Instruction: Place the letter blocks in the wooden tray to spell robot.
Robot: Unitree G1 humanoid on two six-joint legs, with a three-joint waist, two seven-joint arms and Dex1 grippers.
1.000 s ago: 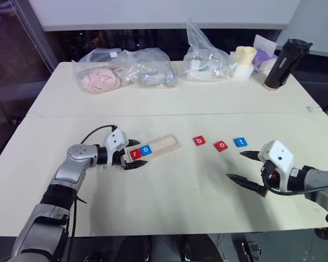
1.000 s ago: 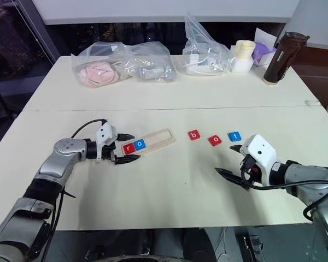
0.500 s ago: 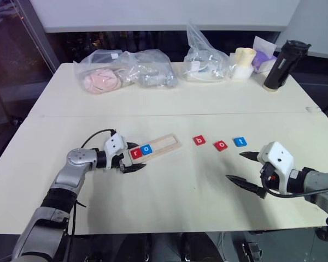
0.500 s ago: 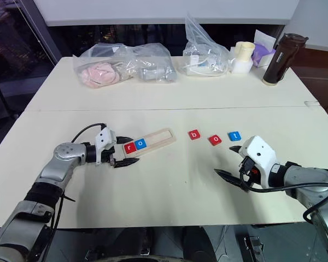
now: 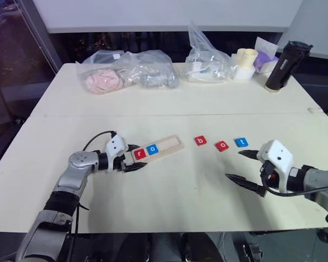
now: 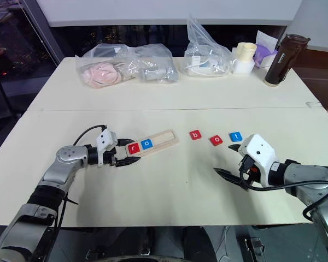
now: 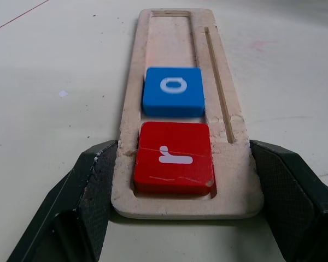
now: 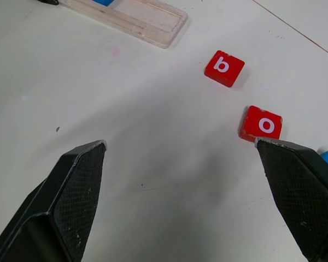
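Right gripper (image 5: 245, 166) hangs nearest, over bare matte cream desk (image 5: 175, 196), black textured fingers spread wide, nothing between them. Left gripper (image 7: 177, 180): fingers clamped on the near short end of the wooden tray (image 7: 229, 136), one finger against each long edge. Tray is a long narrow pale-wood slab with rounded corners, a shallow recessed slot and a thin groove along one side, lying angled on the desk. In the slot, at the gripped end: glossy red r tile (image 7: 174, 157), then blue o tile (image 7: 173, 90) a small gap past it; rest of the slot is bare wood. Loose tiles sit flat on the desk in a rough row just beyond the tray's far end, well apart from each other: red b tile (image 5: 200, 141), red o tile (image 5: 222, 146), blue t tile (image 5: 241, 142); all small flat squares with white lowercase letters. Far edge of the desk: crinkled clear plastic bags (image 5: 128, 70), one with something pink inside, another clear bag (image 5: 209, 57), a cream cylindrical container (image 5: 244, 56), a dark bottle (image 5: 282, 65).
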